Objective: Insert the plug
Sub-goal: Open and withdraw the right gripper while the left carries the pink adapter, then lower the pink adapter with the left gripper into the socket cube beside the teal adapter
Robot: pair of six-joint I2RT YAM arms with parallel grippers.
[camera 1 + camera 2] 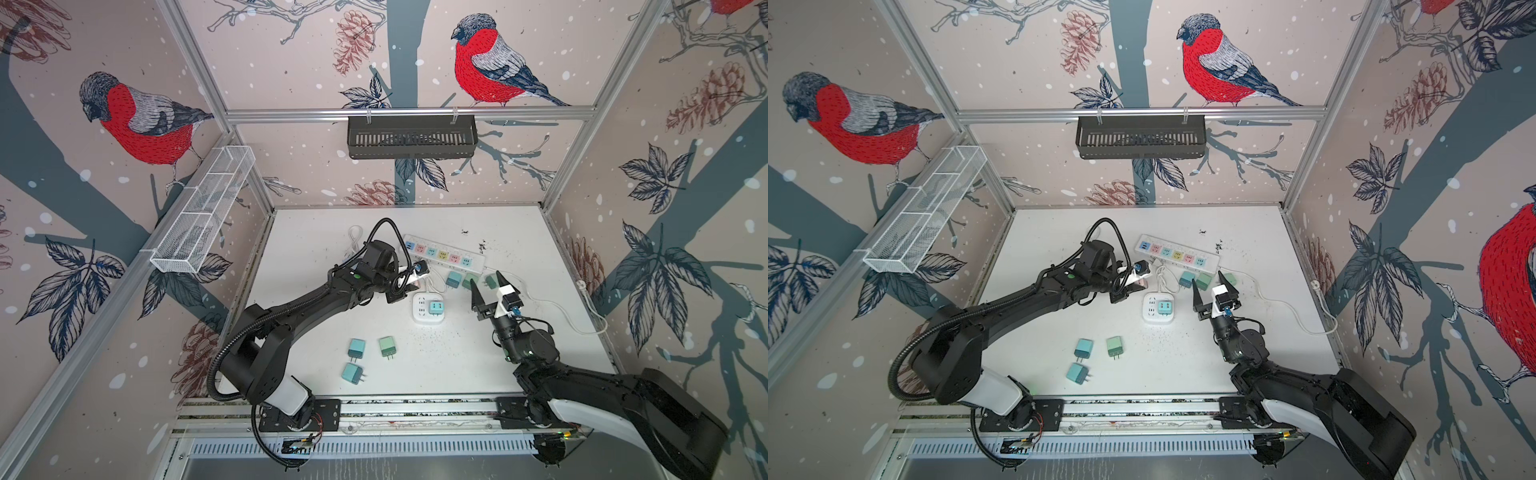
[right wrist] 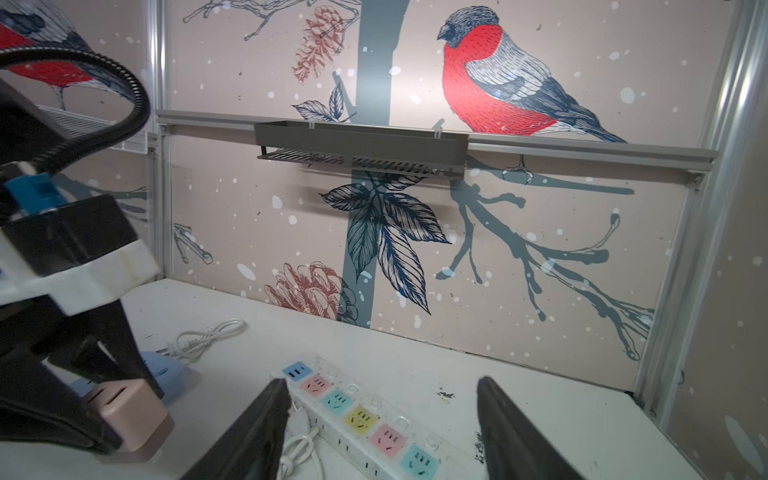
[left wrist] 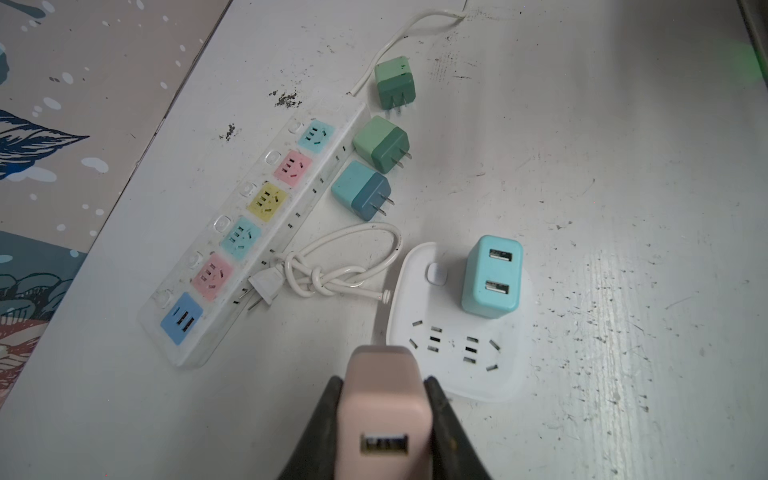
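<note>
Pink plug (image 3: 384, 409), a small USB charger block, is clamped between the two dark fingers of the left tool (image 3: 382, 380). Its USB port faces the wrist camera and its prong end is turned away toward the tabletop (image 3: 623, 208). In the left wrist view it hangs over the near edge of the white socket block (image 3: 457, 374), close to that block's free slots. The right wrist view shows the same plug (image 2: 129, 415) low over the surface, but I cannot tell whether it touches anything. A teal plug (image 3: 492, 276) with two USB ports stands upright in the white socket block.

The right tool (image 1: 489, 291) is raised to the right of the socket block in both top views, its fingers spread apart with nothing between them. Behind it lies the power strip (image 1: 442, 254), a long white bar with outlets in blue, pink, teal and yellow.

Just beside the strip, in a row, lie a green plug (image 3: 394, 81), a second green plug (image 3: 382, 143) and a blue plug (image 3: 361, 189). A knotted white cord (image 3: 332, 266) lies between the strip and the socket block.

Near the front edge, well apart from the block, lie a teal spare plug (image 1: 356, 348), a green spare plug (image 1: 386, 346) and another teal spare plug (image 1: 352, 372).
</note>
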